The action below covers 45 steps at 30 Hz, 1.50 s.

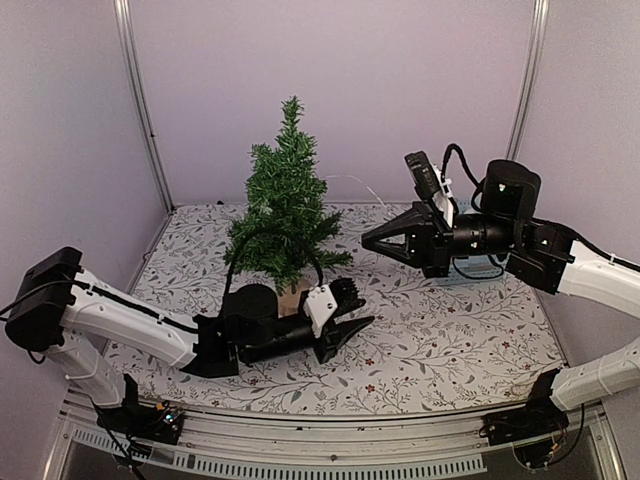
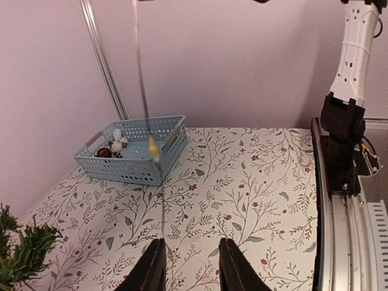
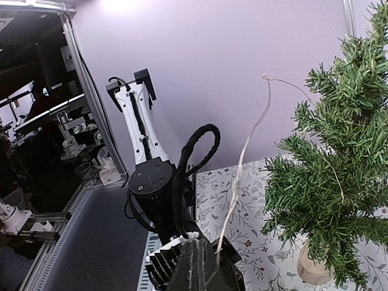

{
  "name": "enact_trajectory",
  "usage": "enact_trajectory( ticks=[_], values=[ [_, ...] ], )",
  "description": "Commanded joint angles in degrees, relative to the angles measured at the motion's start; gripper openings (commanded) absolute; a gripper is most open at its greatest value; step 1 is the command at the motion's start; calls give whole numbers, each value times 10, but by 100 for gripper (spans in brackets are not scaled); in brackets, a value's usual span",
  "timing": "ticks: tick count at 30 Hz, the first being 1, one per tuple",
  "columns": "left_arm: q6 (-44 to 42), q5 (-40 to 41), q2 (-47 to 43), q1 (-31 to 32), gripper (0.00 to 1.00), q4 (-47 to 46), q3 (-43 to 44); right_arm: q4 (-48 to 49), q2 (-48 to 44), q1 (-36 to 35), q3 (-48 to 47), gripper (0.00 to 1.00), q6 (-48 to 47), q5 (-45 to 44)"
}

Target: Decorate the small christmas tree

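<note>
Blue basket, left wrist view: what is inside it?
A few ornaments, white and dark red, sit at the left end of the basket. Its near wall hides the floor and anything lying low; a thin wire crosses the right end.

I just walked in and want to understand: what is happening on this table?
Two robot arms are decorating a small dark-green bristly artificial tree on a pale wooden stump. The right gripper is shut on a thin pale wire that leads up toward the tree. The left gripper is open and empty, raised beside the tree. A blue perforated plastic basket holds ornaments.
</note>
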<state>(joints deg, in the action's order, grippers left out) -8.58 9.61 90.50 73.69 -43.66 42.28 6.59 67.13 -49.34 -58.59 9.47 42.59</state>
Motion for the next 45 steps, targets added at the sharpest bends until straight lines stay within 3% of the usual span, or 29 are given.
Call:
enact_trajectory(
  ticks=[1,4,8,12,17,26,33,42,45],
  values=[
    [-10,-7,6,-7,27,-12,23,18,1,-7,-13,0,3,5],
    [-13,-4,3,-7,20,-11,27,19,1,-8,-13,0,4,4],
    [-11,-7,-13,-7,1,-10,19,19,0,-8,-10,0,3,1],
    [0,5,-58,-5,0,11,-4,24,0,-8,-5,0,3,0],
    [9,43,-147,24,0,103,-24,40,3,-9,7,3,11,2],
    [72,139,-329,49,0,293,-64,68,30,-24,9,32,25,6],
    [136,247,-480,48,0,465,-80,71,40,-25,6,71,28,-3],
    [234,383,-564,40,0,655,-46,59,37,-25,10,90,22,-43],
    [288,420,-568,23,0,706,-22,50,31,-24,14,91,16,-57]
  ],
)
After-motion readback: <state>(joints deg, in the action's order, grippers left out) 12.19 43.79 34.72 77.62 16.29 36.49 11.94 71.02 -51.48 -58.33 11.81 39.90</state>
